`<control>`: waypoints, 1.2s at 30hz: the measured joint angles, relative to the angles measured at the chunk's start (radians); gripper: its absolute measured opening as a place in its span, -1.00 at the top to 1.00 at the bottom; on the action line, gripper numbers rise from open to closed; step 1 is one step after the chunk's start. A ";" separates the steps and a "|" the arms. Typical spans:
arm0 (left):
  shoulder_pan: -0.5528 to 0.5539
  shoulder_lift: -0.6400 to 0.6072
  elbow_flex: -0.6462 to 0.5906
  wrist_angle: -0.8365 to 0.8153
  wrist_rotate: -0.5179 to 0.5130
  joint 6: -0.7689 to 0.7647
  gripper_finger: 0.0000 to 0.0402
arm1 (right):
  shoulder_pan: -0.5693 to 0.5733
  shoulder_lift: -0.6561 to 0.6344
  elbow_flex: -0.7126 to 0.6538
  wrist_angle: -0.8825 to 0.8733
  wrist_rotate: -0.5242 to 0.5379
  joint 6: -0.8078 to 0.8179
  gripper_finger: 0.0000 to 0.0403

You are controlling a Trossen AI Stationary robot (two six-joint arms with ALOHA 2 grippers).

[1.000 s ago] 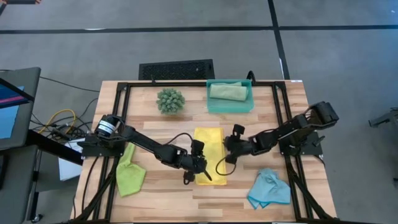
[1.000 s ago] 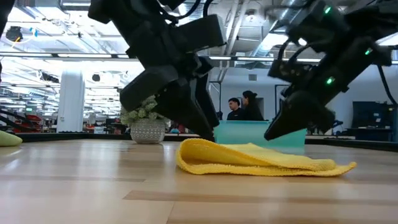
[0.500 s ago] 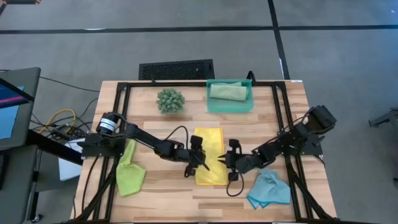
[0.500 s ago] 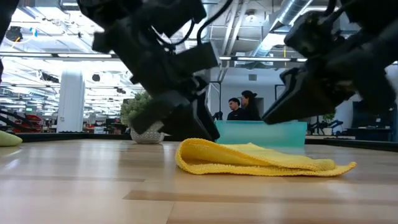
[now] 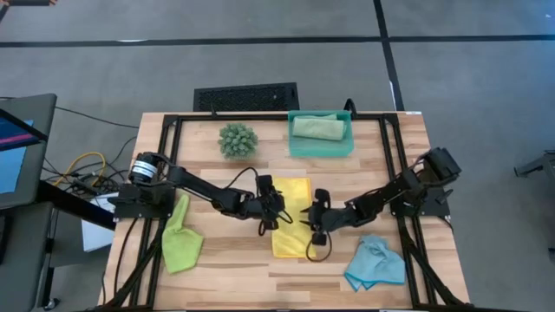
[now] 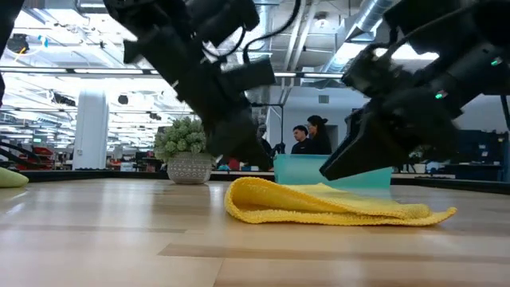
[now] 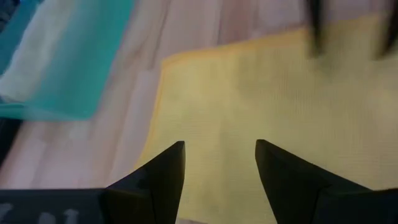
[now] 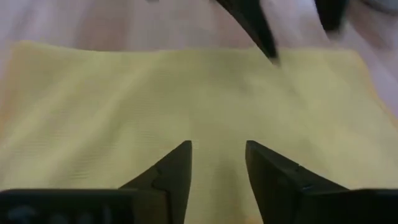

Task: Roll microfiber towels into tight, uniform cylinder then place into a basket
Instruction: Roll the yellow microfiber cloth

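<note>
**Yellow towel lay flat between two open grippers**

Yellow cloth filled the space under both arms. The left gripper stood over the left edge of the yellow towel, its fingers parted with nothing between them. The right gripper faced it from the towel's right edge, its fingers also apart and empty, cloth showing through the gap. From table height the towel lay slack, one edge folded over in a soft lip, and both sets of fingers hung just above it.

Farther out, the teal basket sat at the back of the wooden table with the sage green towel rolled inside. A spiky plant ball stood to the basket's left. The lime green towel lay crumpled near the left edge, the light blue towel bunched at the front right corner. Two people stood far off in the room behind.
</note>
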 joint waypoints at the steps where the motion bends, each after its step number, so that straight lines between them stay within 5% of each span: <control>1: -0.005 -0.021 0.000 -0.033 0.002 -0.001 0.06 | -0.011 0.000 0.000 -0.016 0.006 0.023 0.11; 6: -0.004 -0.119 -0.095 0.001 0.015 -0.006 0.06 | -0.033 0.000 0.000 -0.052 0.075 0.105 0.16; 13: 0.054 -0.183 -0.404 0.604 0.441 0.006 0.06 | -0.010 -0.001 -0.001 -0.039 0.078 0.043 0.32; 18: -0.006 -0.111 -0.431 0.862 0.634 -0.015 0.06 | 0.039 -0.002 0.000 0.048 -0.008 -0.077 0.40; 22: -0.122 -0.035 -0.306 0.742 0.584 -0.010 0.09 | 0.071 -0.002 0.001 0.133 -0.084 -0.124 0.44; 29: -0.240 0.121 -0.036 0.273 0.447 0.000 0.36 | 0.060 0.004 0.001 0.153 -0.073 -0.005 0.52; 36: -0.255 0.133 0.022 0.176 0.549 -0.037 0.56 | 0.047 0.080 0.000 0.137 0.020 0.130 0.62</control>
